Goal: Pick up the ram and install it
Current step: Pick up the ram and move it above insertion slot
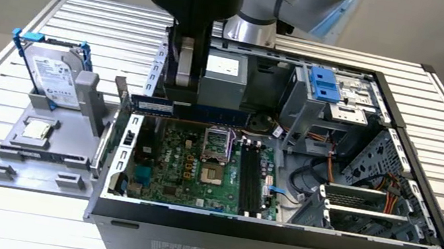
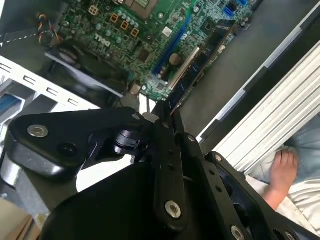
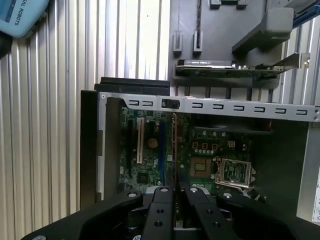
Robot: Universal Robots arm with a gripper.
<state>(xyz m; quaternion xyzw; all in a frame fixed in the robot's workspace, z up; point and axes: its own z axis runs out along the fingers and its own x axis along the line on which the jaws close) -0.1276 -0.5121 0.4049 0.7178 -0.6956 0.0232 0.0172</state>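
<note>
The ram is a long dark-blue stick hanging level above the far edge of the motherboard, over the open computer case. My gripper comes down from above and is shut on the stick's upper edge. In the first wrist view the ram shows edge-on as a thin line running out from between the fingertips. In the second wrist view the ram reaches out from the gripper over the board. The black memory slots lie on the board toward the exterior view's right.
A silver hard drive in a blue frame stands on a grey fixture at the exterior view's left. An expansion card rests on that fixture. The case walls and drive cage ring the board. A person's hand shows beside the table.
</note>
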